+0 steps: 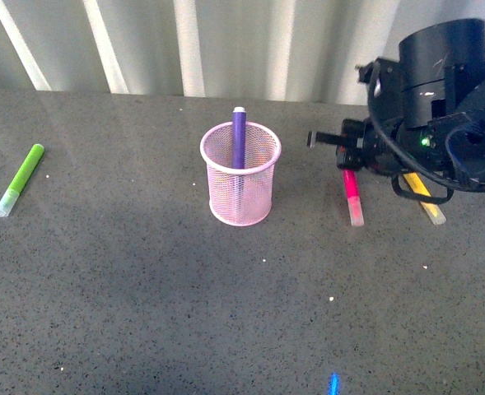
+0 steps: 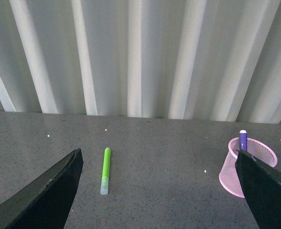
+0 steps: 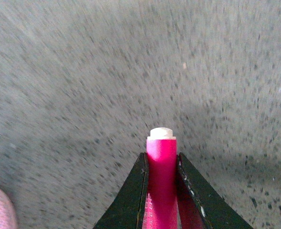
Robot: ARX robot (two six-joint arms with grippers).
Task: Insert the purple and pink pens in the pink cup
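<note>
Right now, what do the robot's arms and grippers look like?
The right arm is black, with bulky rounded housings, a thin black cable looping along it and a small green light. The left gripper and right gripper have plain matte-black fingers tapering to wedges; no clear markings.

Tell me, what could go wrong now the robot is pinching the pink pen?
1. The right gripper pinches the pink pen near one end, so it might swing or slip when lifted.
2. The purple pen already leans inside the pink cup; the pink one could bump it or the rim and tip the cup.
3. The yellow marker lies close by and could get nudged.
</note>
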